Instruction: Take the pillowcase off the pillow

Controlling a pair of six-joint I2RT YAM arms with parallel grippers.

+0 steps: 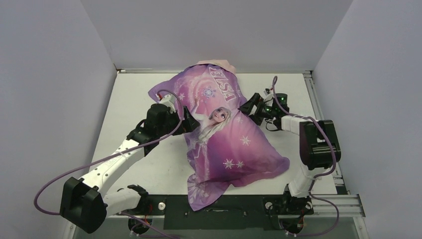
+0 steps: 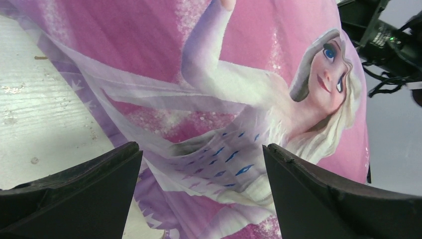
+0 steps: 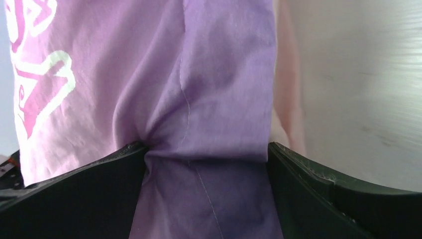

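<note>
The pillowcase (image 1: 224, 124), purple with snowflakes, a cartoon girl and "ELSA" lettering, lies stuffed and plump, diagonal across the table's middle. Its pale pink inside shows at the far end (image 1: 215, 63). The white pillow is hidden inside it. My left gripper (image 1: 188, 119) is open at the case's left side, jaws wide, the printed cloth (image 2: 239, 74) just ahead of them (image 2: 201, 149). My right gripper (image 1: 249, 109) is at the case's right side, jaws wide, with a bulge of purple seamed cloth (image 3: 199, 74) filling the gap between them (image 3: 206, 147).
The white table (image 1: 139, 94) is walled at the back and both sides. The case's near corner hangs over the table's front edge (image 1: 204, 199) by the arm bases. The right arm's wrist (image 2: 388, 40) shows past the case in the left wrist view.
</note>
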